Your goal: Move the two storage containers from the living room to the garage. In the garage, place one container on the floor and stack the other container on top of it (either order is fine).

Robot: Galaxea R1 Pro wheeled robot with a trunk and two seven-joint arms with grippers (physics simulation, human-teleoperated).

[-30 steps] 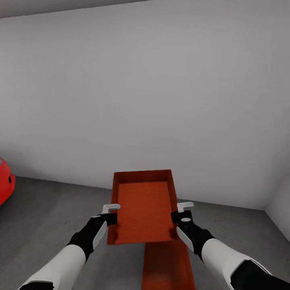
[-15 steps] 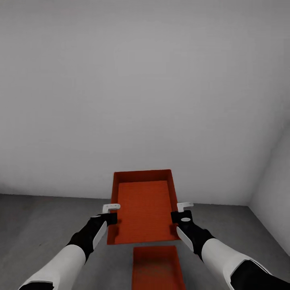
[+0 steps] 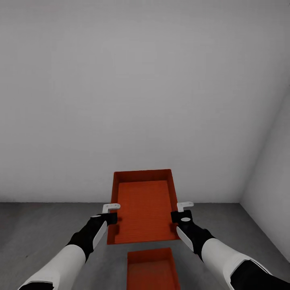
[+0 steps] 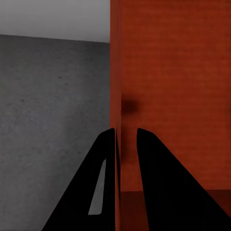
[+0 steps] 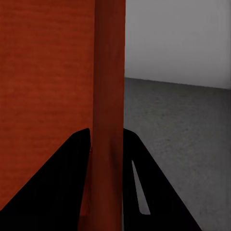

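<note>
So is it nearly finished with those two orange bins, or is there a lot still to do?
Nearly finished. One container already lies on the grey concrete floor of the garage. The other container is held in the air above it, the left gripper clamped on one side wall and the right gripper on the other. What is left: line it up over the lower bin, set it down on top and let go.

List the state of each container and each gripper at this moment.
Held container: lifted off the floor, level, empty, gripped at both long walls.
Lower container: resting on the concrete floor below the held one, empty, ungripped.
Left gripper: shut on the held container's left wall.
Right gripper: shut on its right wall.
</note>
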